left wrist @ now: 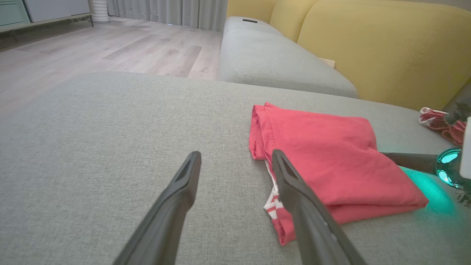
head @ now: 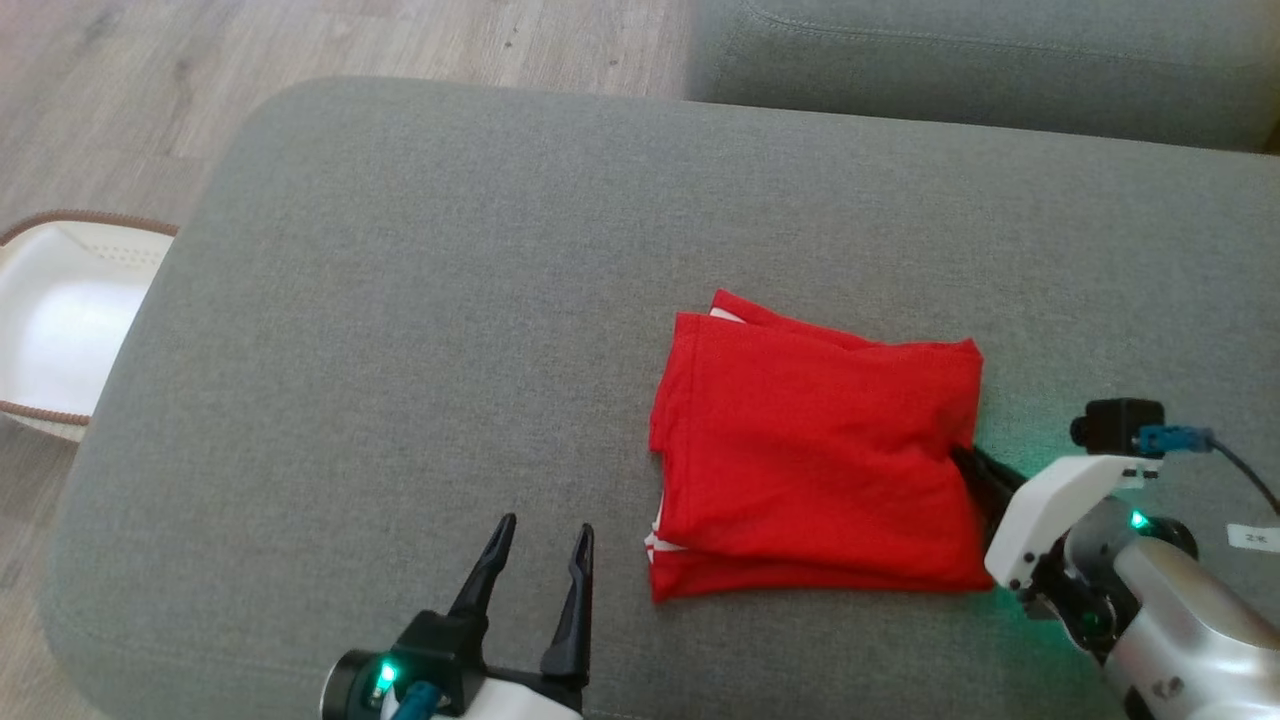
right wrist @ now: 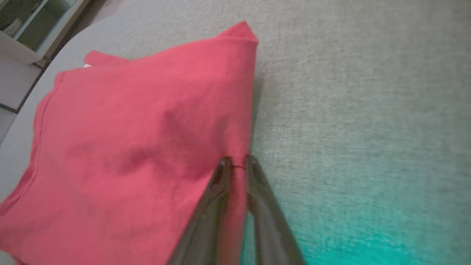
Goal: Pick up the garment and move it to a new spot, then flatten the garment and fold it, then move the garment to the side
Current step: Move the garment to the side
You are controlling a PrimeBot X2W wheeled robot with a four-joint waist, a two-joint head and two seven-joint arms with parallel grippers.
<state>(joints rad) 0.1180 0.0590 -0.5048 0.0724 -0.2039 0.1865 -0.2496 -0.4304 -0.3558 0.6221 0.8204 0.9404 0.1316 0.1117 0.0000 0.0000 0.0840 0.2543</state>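
Observation:
A red garment (head: pixel 810 450) lies folded into a rough rectangle on the grey cushion (head: pixel 400 300), right of centre, with a bit of white-striped trim peeking out at its lower left corner. My right gripper (head: pixel 967 462) reaches in from the lower right, and its fingers are pinched together on the garment's right edge. The right wrist view shows the two fingertips (right wrist: pixel 235 162) closed with the red fabric (right wrist: pixel 128 147) between them. To the left of the garment (left wrist: pixel 323 154), my left gripper (head: pixel 545 525) stands open and holds nothing; its fingers (left wrist: pixel 235 156) spread wide just short of the cloth.
A white basket (head: pixel 60 320) sits on the wooden floor off the cushion's left edge. A second grey seat (left wrist: pixel 272 59) and yellow backrests (left wrist: pixel 386 51) lie beyond. Another red-and-white cloth (left wrist: pixel 438 121) is bunched at the far right.

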